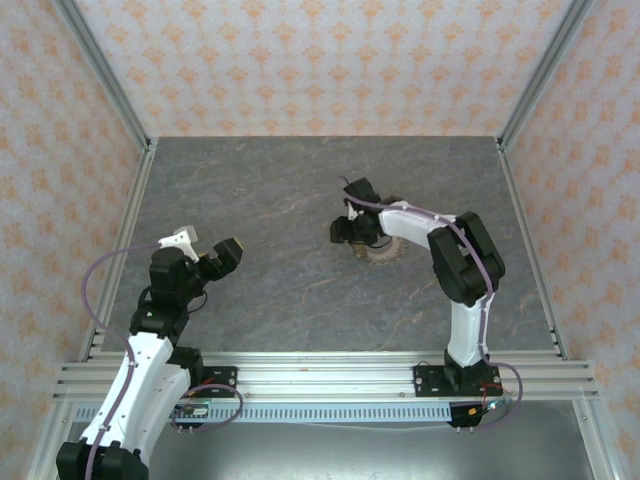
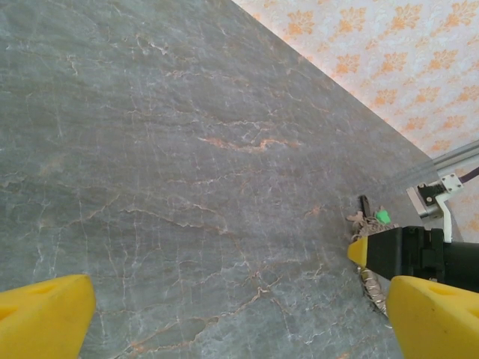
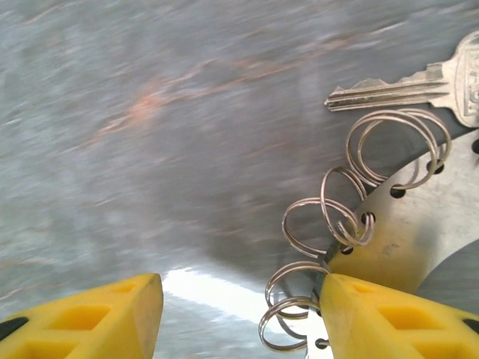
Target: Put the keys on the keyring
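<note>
The keyring (image 1: 384, 253) lies mid-table, a flat metal ring (image 3: 408, 239) with holes along its rim and small wire loops (image 3: 338, 213) hooked through them. A silver key (image 3: 419, 82) rests just beyond its edge. My right gripper (image 1: 350, 233) is low over the ring's left side, its jaws (image 3: 241, 288) open over bare table, and its right finger (image 3: 374, 314) is against the ring's rim and loops. From the left wrist, a green key head (image 2: 383, 217) and a dark key (image 2: 364, 206) show beside the ring (image 2: 372, 283). My left gripper (image 1: 205, 249) hovers wide open (image 2: 239, 299) far to the left.
The grey marbled tabletop (image 1: 280, 200) is bounded by patterned walls and aluminium frame posts (image 1: 105, 70). A metal rail (image 1: 320, 375) runs along the near edge by the arm bases. The right arm's elbow (image 1: 468, 262) stands high right of the ring.
</note>
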You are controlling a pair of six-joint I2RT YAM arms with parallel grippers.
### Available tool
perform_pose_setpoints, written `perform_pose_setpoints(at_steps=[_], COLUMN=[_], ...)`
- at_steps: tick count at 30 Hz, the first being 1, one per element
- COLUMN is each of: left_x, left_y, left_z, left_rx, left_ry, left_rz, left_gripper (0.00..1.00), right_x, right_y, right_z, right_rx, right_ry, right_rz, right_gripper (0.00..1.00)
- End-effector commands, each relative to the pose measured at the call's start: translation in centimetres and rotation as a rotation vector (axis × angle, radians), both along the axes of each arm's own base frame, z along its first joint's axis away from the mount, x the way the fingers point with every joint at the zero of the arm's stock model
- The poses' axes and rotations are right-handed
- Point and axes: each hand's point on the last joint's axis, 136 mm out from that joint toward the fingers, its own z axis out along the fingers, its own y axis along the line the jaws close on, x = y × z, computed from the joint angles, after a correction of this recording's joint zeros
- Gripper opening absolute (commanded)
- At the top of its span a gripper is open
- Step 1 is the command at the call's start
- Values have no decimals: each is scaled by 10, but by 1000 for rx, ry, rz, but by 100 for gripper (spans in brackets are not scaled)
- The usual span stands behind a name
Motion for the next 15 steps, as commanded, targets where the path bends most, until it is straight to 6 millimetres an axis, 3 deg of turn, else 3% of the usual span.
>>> perform_pose_setpoints(at_steps=[1, 11, 15], left_x=[-8, -11, -6], left_y=[-5, -5, -6], left_z=[-6, -11, -7], left_rx=[-27, -41, -49], left_ry=[38, 58, 55], left_rz=[-21, -18, -18], left_gripper=[100, 100, 100], right_x=[-37, -93, -105], right_y=[30, 104, 103], right_z=[-16, -15, -14], right_rx=[60, 327, 337], right_ry=[82, 58, 42], right_rz=[-3, -17, -17], right_gripper=[58, 55, 54])
